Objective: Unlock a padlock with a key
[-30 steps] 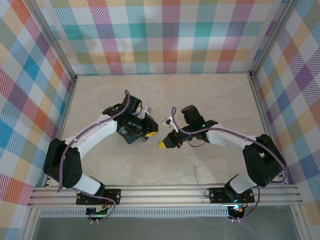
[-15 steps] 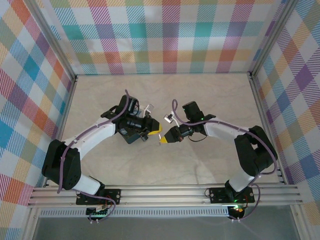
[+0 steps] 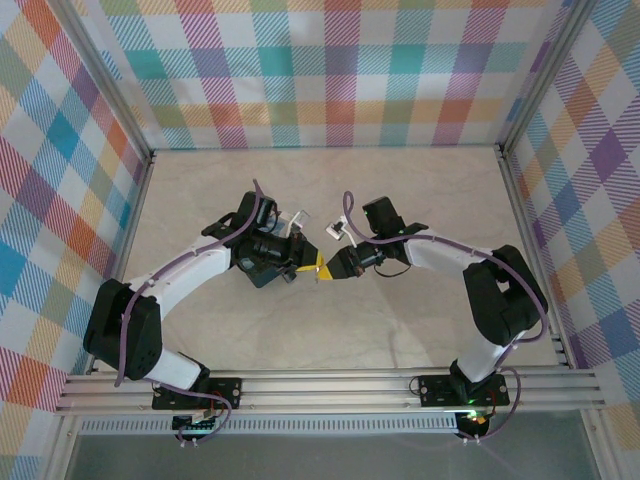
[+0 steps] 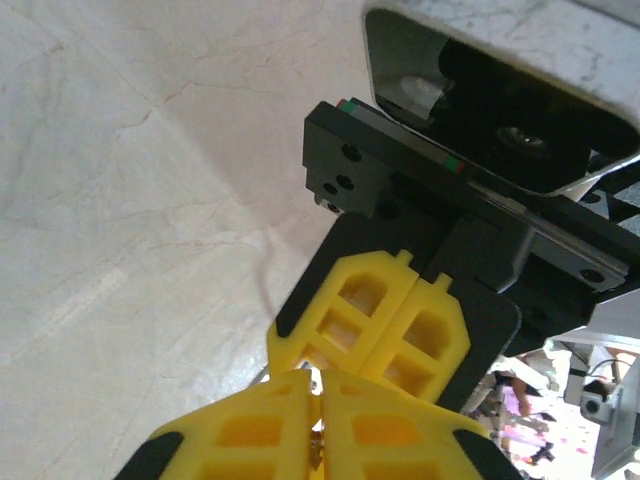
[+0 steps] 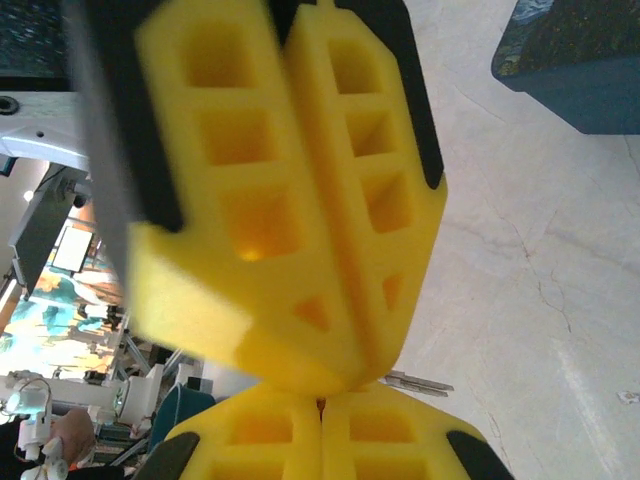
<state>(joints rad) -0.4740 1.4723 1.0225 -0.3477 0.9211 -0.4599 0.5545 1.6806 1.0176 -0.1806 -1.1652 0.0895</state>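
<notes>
Mid-table, the two arms reach in from the near edge and meet tip to tip: the left gripper (image 3: 306, 264) and right gripper (image 3: 324, 271) touch nose to nose, the right with its yellow fingers pressed flat together, the left with a slight gap still closing between them. In the right wrist view a thin grey sliver (image 5: 415, 382), apparently the key, pokes out sideways at the spot where the tips meet. Its long axis lies across the line of the fingers rather than along it. Which gripper pinches it cannot be told, and both are equally near. The padlock is too small to make out; if it is there, it sits hidden at the same junction. Just beyond, under the left wrist, lies the blue tin (image 3: 258, 275), close beside the meeting point but apart from the fingertips. The pale marbled table (image 3: 400, 190) runs on to plaid walls.

Count: two grippers, one tin, one grey sliver. The next move likely depends on turning that sliver in line with the opposing fingers.
</notes>
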